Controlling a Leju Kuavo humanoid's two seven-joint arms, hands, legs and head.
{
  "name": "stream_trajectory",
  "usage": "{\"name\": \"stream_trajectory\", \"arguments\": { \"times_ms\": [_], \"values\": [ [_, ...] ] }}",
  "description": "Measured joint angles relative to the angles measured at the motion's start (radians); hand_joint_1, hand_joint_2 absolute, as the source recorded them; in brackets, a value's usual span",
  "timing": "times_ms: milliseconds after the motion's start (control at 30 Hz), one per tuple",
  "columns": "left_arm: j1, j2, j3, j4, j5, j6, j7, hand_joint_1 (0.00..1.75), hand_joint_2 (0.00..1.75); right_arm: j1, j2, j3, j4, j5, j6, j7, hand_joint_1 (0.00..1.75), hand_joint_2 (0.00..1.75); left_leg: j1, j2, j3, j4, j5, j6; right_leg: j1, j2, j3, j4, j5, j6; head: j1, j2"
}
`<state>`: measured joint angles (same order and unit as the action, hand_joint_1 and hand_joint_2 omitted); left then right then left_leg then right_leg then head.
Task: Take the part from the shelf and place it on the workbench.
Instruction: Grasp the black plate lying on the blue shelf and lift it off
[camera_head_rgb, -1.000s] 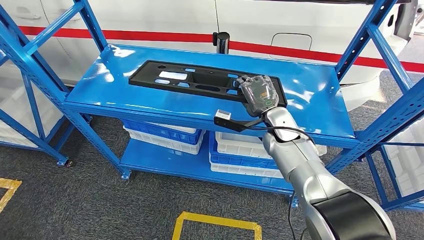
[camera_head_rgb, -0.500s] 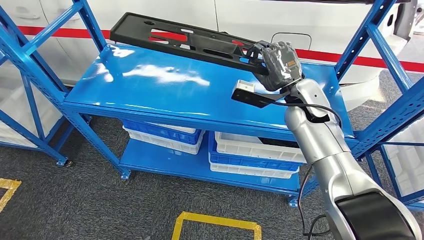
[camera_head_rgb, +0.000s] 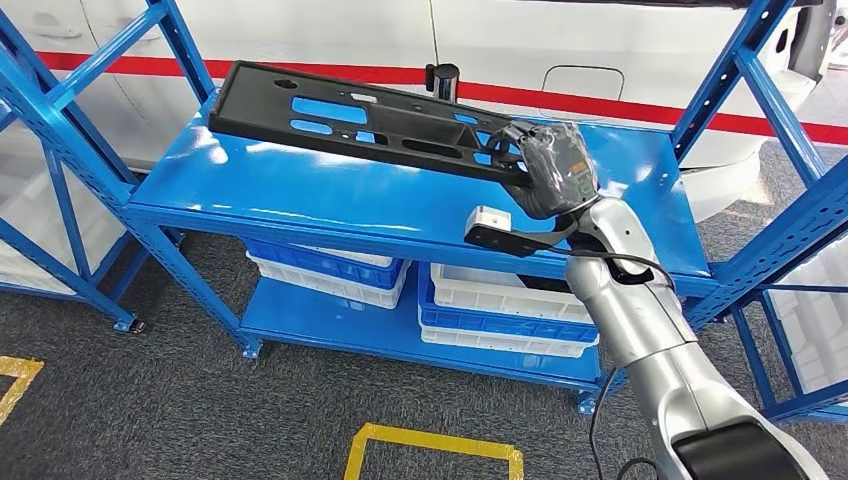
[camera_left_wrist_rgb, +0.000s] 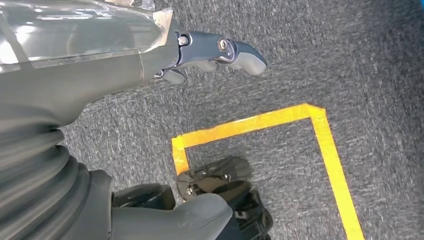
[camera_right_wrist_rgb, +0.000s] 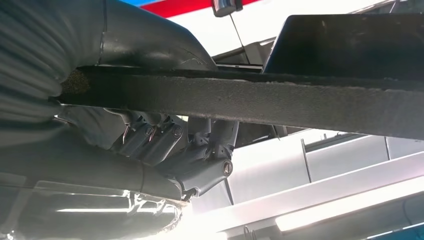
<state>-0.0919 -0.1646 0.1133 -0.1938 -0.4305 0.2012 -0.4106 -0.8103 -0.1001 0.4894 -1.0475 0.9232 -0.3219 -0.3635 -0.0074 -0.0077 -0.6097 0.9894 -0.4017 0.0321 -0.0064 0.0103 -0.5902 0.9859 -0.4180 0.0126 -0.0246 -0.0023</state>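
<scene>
While the right hand (camera_head_rgb: 552, 170) grips the black part (camera_head_rgb: 360, 118) at one end only, the whole length of that part reaches away from the hand, across and above the top board of the blue shelf (camera_head_rgb: 300, 205); this is the relation on which the coming move depends. Nearest to the robot, the silver right arm (camera_head_rgb: 640, 330) rises from below toward the shelf's front edge; above that edge sits the hand, its fingers closed around the end of the part that is nearer to the shelf's right post. From the hand the long axis of the part runs toward the shelf's left rear corner, a little tilted, and the part touches the board at no visible place, so I judge it is lifted free and carried only by this one grip. In the right wrist view the edge of the part (camera_right_wrist_rgb: 250, 100) passes as a dark bar between the thumb and the fingers (camera_right_wrist_rgb: 165, 135), which confirms the hold. The left hand (camera_left_wrist_rgb: 200, 55) hangs over the grey floor, far from the shelf, with fingers apart and nothing in them. I judge that the far free end will swing wide when the robot turns toward the workbench, and the shelf's blue posts are the danger; behind the shelf stands a white vehicle with a red stripe (camera_head_rgb: 300, 72).
</scene>
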Motion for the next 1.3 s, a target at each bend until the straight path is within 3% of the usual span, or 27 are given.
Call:
{"name": "stream_trajectory", "arguments": {
  "times_ms": [267, 500, 567, 633, 700, 733, 767, 800, 867, 900, 967, 1067, 1133, 1233, 1267, 1300],
  "values": [
    [-0.002, 0.000, 0.000, 0.000, -0.014, -0.023, 0.005, 0.00, 1.75, 0.030, -0.023, -0.001, -0.031, -0.008, 0.001, 0.000, 1.73, 1.75, -0.001, 0.000, 0.000, 0.000, 0.000, 0.000, -0.001, 0.000, 0.000, 0.000, 0.000, 0.000, 0.000, 0.000],
    [-0.006, 0.004, 0.000, 0.000, -0.020, -0.041, 0.016, 0.00, 1.75, 0.045, -0.031, -0.005, -0.035, -0.014, 0.000, -0.004, 1.73, 1.75, -0.004, 0.000, -0.003, 0.006, -0.008, 0.016, -0.007, 0.000, 0.003, -0.004, 0.000, 0.007, -0.001, 0.000],
    [-0.008, 0.003, 0.000, 0.000, -0.020, -0.045, 0.019, 0.00, 1.75, 0.049, -0.032, -0.009, -0.036, -0.014, -0.001, -0.006, 1.73, 1.75, 0.001, 0.002, 0.008, -0.010, 0.003, 0.024, -0.003, -0.001, -0.002, 0.004, -0.006, 0.011, 0.000, 0.000],
    [-0.010, 0.003, 0.000, 0.000, -0.020, -0.046, 0.021, 0.00, 1.75, 0.051, -0.034, -0.012, -0.037, -0.014, -0.003, -0.006, 1.73, 1.75, 0.008, 0.005, 0.019, -0.026, 0.015, 0.031, 0.000, -0.003, -0.034, 0.074, -0.044, 0.008, 0.002, 0.000],
    [-0.011, 0.003, 0.000, 0.000, -0.020, -0.048, 0.023, 0.00, 1.75, 0.056, -0.036, -0.014, -0.037, -0.012, -0.006, -0.006, 1.73, 1.75, 0.008, 0.006, 0.019, -0.027, 0.016, 0.032, -0.005, -0.004, -0.095, 0.206, -0.102, 0.004, 0.002, 0.000],
    [-0.011, 0.002, 0.000, 0.000, -0.020, -0.050, 0.025, 0.00, 1.75, 0.061, -0.036, -0.016, -0.037, -0.011, -0.006, -0.006, 1.73, 1.75, 0.009, 0.005, 0.018, -0.027, 0.016, 0.032, -0.008, -0.005, -0.121, 0.262, -0.121, 0.007, 0.002, 0.000],
    [-0.011, 0.002, 0.000, 0.000, -0.020, -0.051, 0.026, 0.00, 1.75, 0.067, -0.037, -0.017, -0.037, -0.009, -0.006, -0.006, 1.73, 1.75, 0.010, 0.005, 0.016, -0.026, 0.016, 0.031, -0.012, -0.005, -0.131, 0.284, -0.124, 0.015, 0.002, 0.000],
    [-0.011, 0.002, 0.000, 0.000, -0.020, -0.052, 0.028, 0.00, 1.75, 0.071, -0.038, -0.018, -0.037, -0.008, -0.006, -0.006, 1.73, 1.75, 0.012, 0.004, 0.014, -0.023, 0.016, 0.029, -0.017, -0.005, -0.123, 0.269, -0.113, 0.025, 0.002, 0.000],
    [-0.011, 0.002, 0.000, 0.000, -0.020, -0.054, 0.029, 0.00, 1.75, 0.069, -0.038, -0.021, -0.037, -0.010, -0.005, -0.008, 1.73, 1.75, 0.017, 0.003, 0.006, -0.008, 0.011, 0.019, -0.031, -0.009, -0.057, 0.139, -0.063, 0.050, 0.003, 0.000],
    [-0.012, 0.002, 0.001, 0.000, -0.021, -0.055, 0.030, 0.00, 1.75, 0.065, -0.038, -0.023, -0.035, -0.012, -0.005, -0.011, 1.73, 1.75, 0.017, 0.003, -0.001, 0.004, 0.007, 0.011, -0.033, -0.008, -0.027, 0.081, -0.043, 0.055, 0.004, 0.000],
    [-0.013, 0.003, 0.001, 0.000, -0.021, -0.054, 0.029, 0.00, 1.75, 0.058, -0.036, -0.027, -0.031, -0.018, -0.004, -0.017, 1.73, 1.75, 0.014, 0.003, -0.015, 0.023, 0.001, -0.005, -0.032, -0.006, -0.005, 0.032, -0.026, 0.048, 0.004, 0.000],
    [-0.012, 0.004, 0.002, 0.000, -0.022, -0.052, 0.027, 0.00, 1.75, 0.050, -0.033, -0.032, -0.017, -0.026, -0.002, -0.028, 1.73, 1.75, 0.018, 0.002, -0.028, 0.032, 0.001, -0.020, -0.031, -0.003, -0.017, 0.042, -0.015, 0.023, 0.003, 0.000],
    [-0.012, 0.005, 0.003, 0.000, -0.024, -0.051, 0.027, 0.00, 1.75, 0.040, -0.028, -0.033, -0.008, -0.032, -0.002, -0.035, 1.73, 1.75, 0.023, 0.003, -0.052, 0.089, -0.047, -0.029, -0.032, -0.004, -0.027, 0.042, -0.005, 0.007, 0.001, 0.000],
    [-0.013, 0.004, 0.003, 0.000, -0.029, -0.050, 0.027, 0.00, 1.75, 0.025, -0.022, -0.033, 0.009, -0.043, -0.002, -0.045, 1.73, 1.75, 0.025, 0.005, -0.121, 0.277, -0.163, -0.037, -0.027, -0.007, -0.045, 0.042, 0.010, -0.008, 0.000, 0.000],
    [-0.013, 0.004, 0.003, 0.000, -0.030, -0.050, 0.027, 0.00, 1.75, 0.022, -0.021, -0.033, 0.016, -0.045, -0.003, -0.048, 1.73, 1.75, 0.025, 0.005, -0.128, 0.312, -0.178, -0.036, -0.025, -0.008, -0.052, 0.042, 0.015, -0.009, 0.000, 0.000],
    [-0.013, 0.004, 0.003, 0.000, -0.031, -0.050, 0.027, 0.00, 1.75, 0.020, -0.020, -0.033, 0.022, -0.047, -0.004, -0.051, 1.73, 1.75, 0.024, 0.005, -0.117, 0.312, -0.175, -0.034, -0.023, -0.009, -0.059, 0.042, 0.021, -0.008, 0.000, 0.000]
  ]
}}
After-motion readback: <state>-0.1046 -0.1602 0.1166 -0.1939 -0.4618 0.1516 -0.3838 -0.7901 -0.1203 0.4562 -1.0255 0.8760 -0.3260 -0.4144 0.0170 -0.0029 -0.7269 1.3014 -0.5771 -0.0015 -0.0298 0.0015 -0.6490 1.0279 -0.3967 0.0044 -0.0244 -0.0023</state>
